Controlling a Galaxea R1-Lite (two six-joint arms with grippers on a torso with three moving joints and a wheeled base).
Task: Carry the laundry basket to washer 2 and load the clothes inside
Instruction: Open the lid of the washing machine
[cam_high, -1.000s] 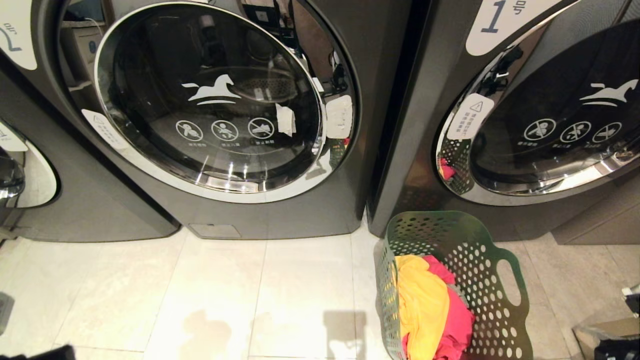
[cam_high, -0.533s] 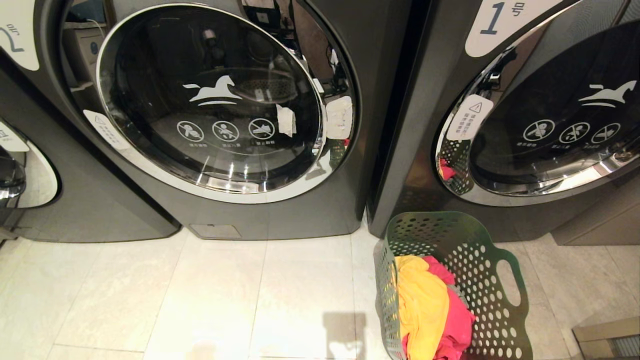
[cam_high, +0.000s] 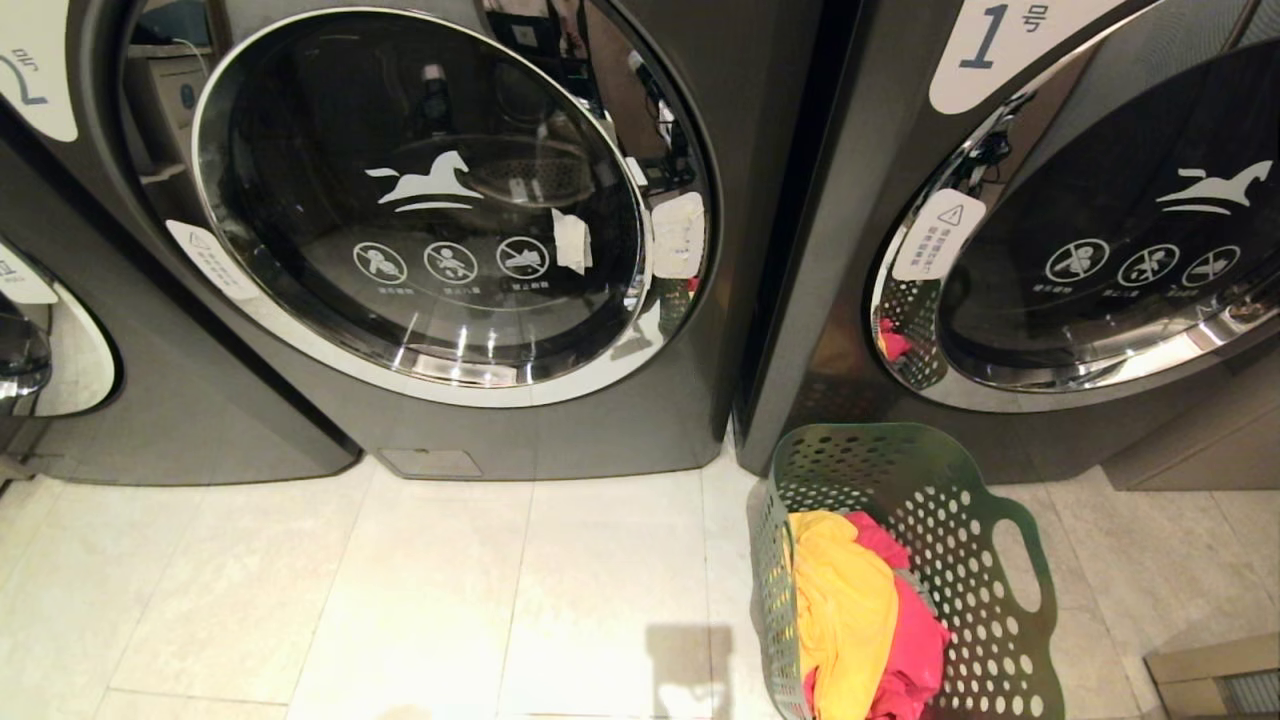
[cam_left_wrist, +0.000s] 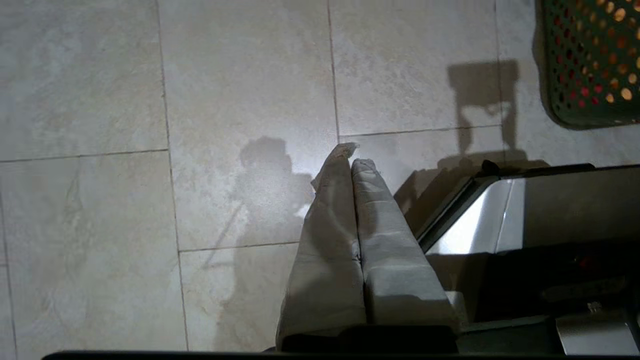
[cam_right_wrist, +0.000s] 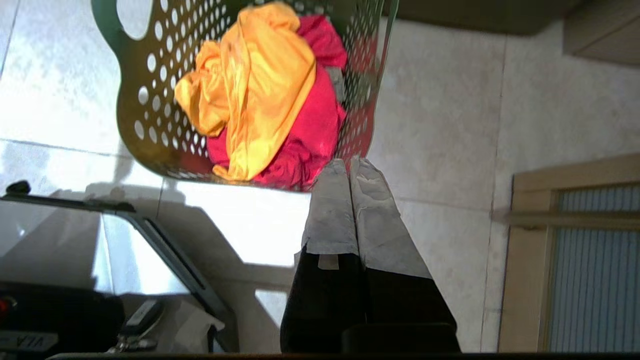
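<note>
Both the left claw (cam_left_wrist: 351, 154) and right claw (cam_right_wrist: 350, 167) are held closed and empty, near the laundry basket (cam_high: 960, 520) parked below washer 1 (cam_high: 1000, 230).

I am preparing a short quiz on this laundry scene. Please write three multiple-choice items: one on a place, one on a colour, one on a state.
1. Where does the laundry basket stand?
A. On the floor before the washer marked 1
B. Inside washer 2
C. On top of a washer

2. What colour is the garment lying uppermost among the clothes?
A. Blue
B. Yellow-orange
C. White

3. How is the door of washer 2?
A. Wide open
B. Removed
C. Closed

Answers:
1 A: the basket sits on the tiles under the door labelled 1.
2 B: the yellow-orange cloth lies over the pink-red one.
3 C: the chrome-ringed glass door lies flat against the washer's front.
</note>
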